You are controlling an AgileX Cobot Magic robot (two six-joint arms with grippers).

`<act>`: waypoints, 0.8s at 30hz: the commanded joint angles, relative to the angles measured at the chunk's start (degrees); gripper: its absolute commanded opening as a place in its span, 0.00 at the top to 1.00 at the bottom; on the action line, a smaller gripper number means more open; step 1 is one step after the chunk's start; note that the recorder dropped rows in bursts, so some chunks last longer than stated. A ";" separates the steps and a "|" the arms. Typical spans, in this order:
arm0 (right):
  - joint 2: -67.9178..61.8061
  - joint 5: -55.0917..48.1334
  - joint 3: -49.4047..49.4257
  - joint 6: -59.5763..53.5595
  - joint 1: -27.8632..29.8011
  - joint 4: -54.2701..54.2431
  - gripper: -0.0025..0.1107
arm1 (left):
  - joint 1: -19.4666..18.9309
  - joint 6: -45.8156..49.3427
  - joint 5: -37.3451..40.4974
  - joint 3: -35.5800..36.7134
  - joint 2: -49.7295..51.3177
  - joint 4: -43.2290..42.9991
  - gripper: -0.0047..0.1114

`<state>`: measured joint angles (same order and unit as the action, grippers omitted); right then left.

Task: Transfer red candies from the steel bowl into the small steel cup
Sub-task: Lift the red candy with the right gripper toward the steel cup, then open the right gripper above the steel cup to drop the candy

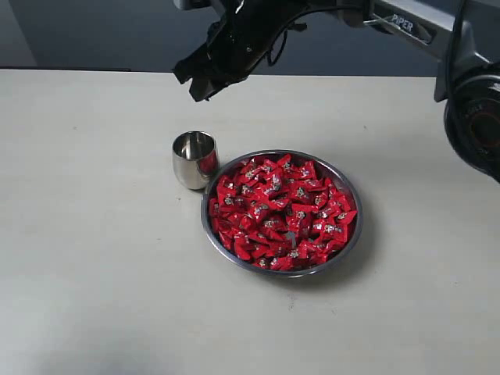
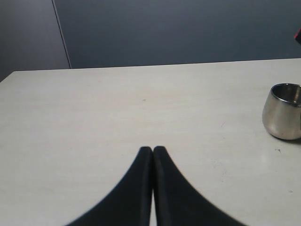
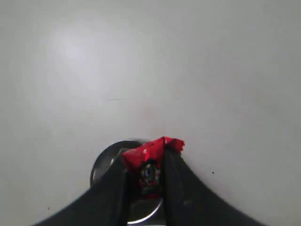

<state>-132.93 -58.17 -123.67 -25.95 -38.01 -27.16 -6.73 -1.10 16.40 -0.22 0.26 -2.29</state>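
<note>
**Right pincer holds a candy over the cup**

The right arm (image 1: 406,23) stretches from upper right to upper centre. Its right pincer (image 1: 200,84) angles down-left, clamped on one red candy (image 3: 151,155) above the small steel cup (image 1: 194,159). The steel bowl (image 1: 353,234) of red candies (image 1: 281,211) sits just beside the cup, mid-frame on the worktop (image 1: 94,258). The left pincer (image 2: 153,149) has its jaws together.

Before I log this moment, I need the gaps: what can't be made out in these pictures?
Inside the cup: too small and mirror-like in the exterior view; the held candy and right gripper cover its mouth in the right wrist view.
Part of the cup: cut by the left wrist view's edge.
Floor of the bowl: buried under candies, exterior view.
The left gripper: outside the exterior view.
</note>
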 commanded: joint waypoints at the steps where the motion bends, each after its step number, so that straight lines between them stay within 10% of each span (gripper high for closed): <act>1: -1.06 -2.68 -0.64 -0.52 -2.07 -0.79 0.99 | -0.03 -0.05 -0.10 0.22 -0.26 0.08 0.96; 24: -3.95 -4.22 -0.64 0.61 -3.74 3.21 0.99 | -0.03 -0.05 -0.10 0.22 -0.26 0.08 0.96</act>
<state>-136.53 -63.40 -123.99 -25.48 -41.85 -24.29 -6.73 -1.10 16.40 -0.22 0.26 -2.29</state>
